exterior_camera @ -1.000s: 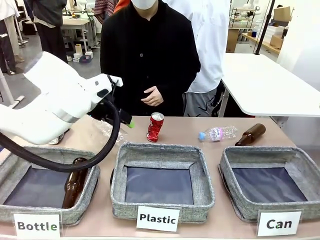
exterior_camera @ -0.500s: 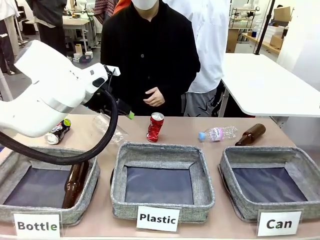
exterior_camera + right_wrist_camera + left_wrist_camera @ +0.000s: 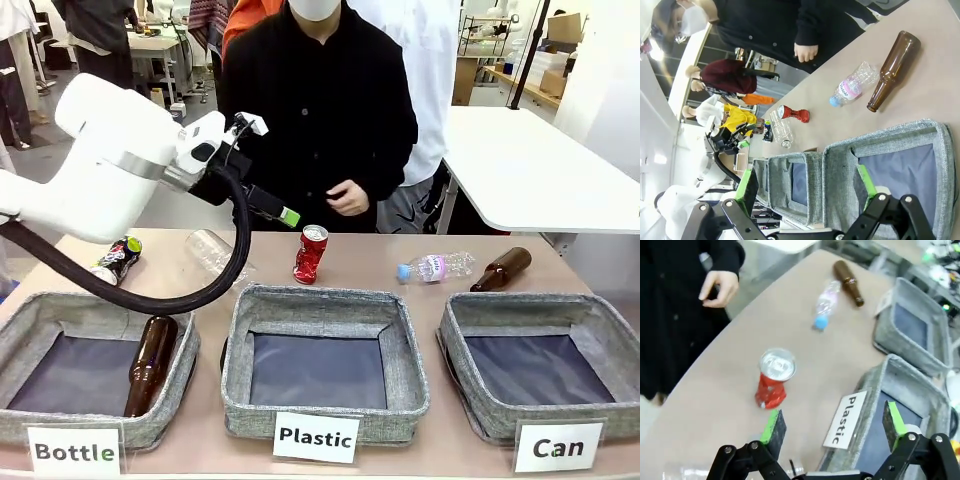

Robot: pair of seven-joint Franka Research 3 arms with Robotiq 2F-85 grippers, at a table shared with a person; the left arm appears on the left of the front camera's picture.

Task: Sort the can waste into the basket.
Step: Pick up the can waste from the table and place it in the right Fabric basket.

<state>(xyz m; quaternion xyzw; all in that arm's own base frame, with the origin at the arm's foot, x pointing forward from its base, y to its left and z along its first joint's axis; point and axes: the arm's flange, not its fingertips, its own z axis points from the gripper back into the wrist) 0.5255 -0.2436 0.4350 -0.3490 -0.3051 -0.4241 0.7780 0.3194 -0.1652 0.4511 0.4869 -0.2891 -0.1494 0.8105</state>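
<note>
Lying outside the grey woven "Can" basket (image 3: 540,306), the crushed red metal can (image 3: 310,254) and crushed black can (image 3: 118,260) await sorting, left hand (image 3: 832,422) released

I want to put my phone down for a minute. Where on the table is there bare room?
The tabletop is bare between the red can and the blue-capped plastic bottle. The far-left stretch is crowded: black can, clear bottle, with the left arm over them.

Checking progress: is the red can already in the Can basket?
No, the red can stands on the table beyond the Plastic basket, apart from the Can basket.
</note>
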